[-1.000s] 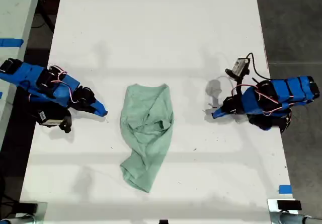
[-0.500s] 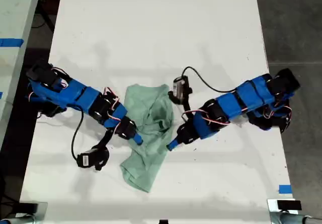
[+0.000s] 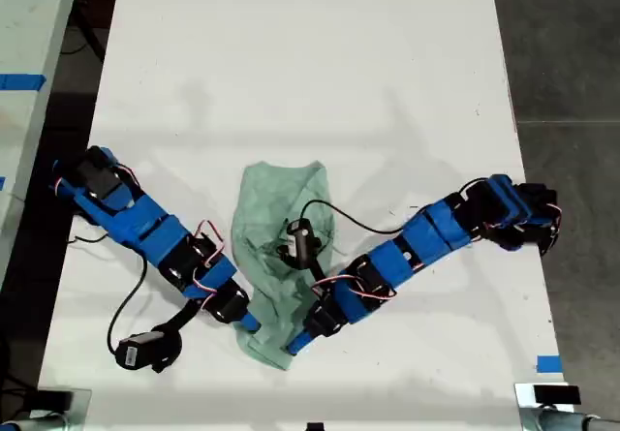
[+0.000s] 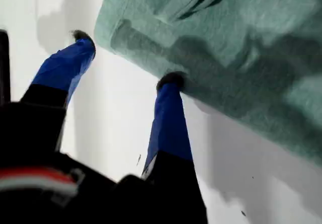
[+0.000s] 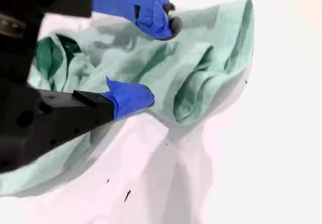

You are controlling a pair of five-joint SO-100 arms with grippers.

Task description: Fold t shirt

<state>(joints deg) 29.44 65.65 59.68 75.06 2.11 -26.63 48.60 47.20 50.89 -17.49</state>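
The pale mint-green t shirt [image 3: 281, 208] lies crumpled on the white table [image 3: 310, 63], narrowing toward the exterior view's bottom. My first gripper [image 3: 254, 323] reaches in from the exterior view's left. It is open [image 4: 127, 58], with one fingertip [image 4: 171, 80] at the t shirt's [image 4: 241, 43] hem edge and the other over bare table. From the exterior view's right, my second gripper [image 3: 295, 342] stretches to the shirt's lower end. It is open [image 5: 157, 60], its fingers spread over a rolled fold of the t shirt [image 5: 211, 68]. Neither holds fabric.
The second arm's wrist camera [image 3: 300, 242] and cable hang over the shirt's middle. The first arm's camera [image 3: 140, 351] sits near the table's bottom edge in the exterior view. Blue tape [image 3: 548, 363] marks the exterior view's lower right. Dark floor [image 3: 572, 63] borders the table.
Both arms have swung from beside the shirt's middle down to its lower end in the exterior view. Both grippers now sit at the hem.
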